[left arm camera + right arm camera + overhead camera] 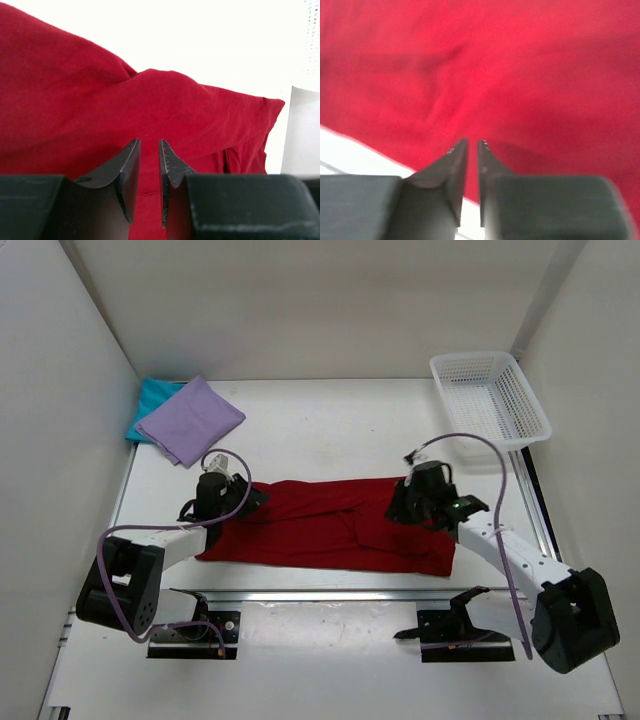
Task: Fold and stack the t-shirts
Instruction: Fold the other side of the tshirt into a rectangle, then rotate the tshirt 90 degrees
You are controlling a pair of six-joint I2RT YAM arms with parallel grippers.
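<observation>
Top external: dark red shirt [330, 525] spread mid-table btwn arms; teal shirt [150, 400] under lavender shirt [190, 420], far-left corner.
Left wrist: left gripper [149, 141] jaws a slit apart at the cloth, grip can't tell. Right wrist: right gripper [473, 141] same, blurry; pinch both ends level, fold w/o dragging.

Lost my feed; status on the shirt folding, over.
Left gripper, right gripper: nearly closed, grip unclear. Dark red cloth t-shirt stretched flat between them. Nothing in the way.
</observation>
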